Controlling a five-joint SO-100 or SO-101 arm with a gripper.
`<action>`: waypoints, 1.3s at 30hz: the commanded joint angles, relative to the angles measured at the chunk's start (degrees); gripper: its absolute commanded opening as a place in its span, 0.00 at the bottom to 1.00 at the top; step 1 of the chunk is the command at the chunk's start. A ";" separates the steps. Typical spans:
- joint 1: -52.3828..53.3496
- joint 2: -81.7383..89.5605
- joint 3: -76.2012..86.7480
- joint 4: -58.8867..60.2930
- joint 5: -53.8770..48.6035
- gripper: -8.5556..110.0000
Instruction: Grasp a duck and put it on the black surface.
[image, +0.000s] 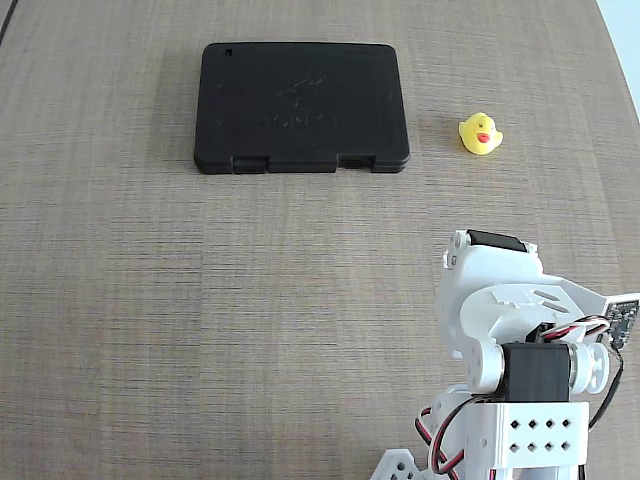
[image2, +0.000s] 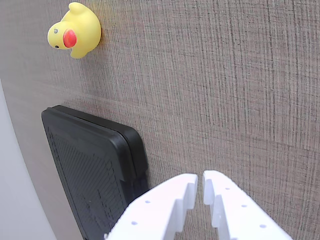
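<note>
A tiny yellow duck (image: 480, 133) with a red-orange beak stands on the wood-grain table, to the right of the black surface (image: 300, 105), a flat matte-black slab with notched tabs on its near edge. The arm (image: 510, 330) sits folded at the lower right of the fixed view, well short of both. In the wrist view the duck (image2: 75, 31) is at the top left and the slab (image2: 90, 170) at the lower left. My gripper (image2: 200, 176) enters from the bottom, its white fingers almost together with only a thin gap, holding nothing.
The table's edge shows at the top right corner of the fixed view (image: 625, 40) and as a pale strip along the left of the wrist view (image2: 15, 190). The brown tabletop (image: 200, 300) spreads bare to the left of the arm.
</note>
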 joint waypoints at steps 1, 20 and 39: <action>0.70 3.16 -0.35 -0.97 -0.35 0.08; 0.62 -71.10 -53.44 -0.09 -4.04 0.26; 8.35 -116.81 -88.68 0.00 -4.57 0.26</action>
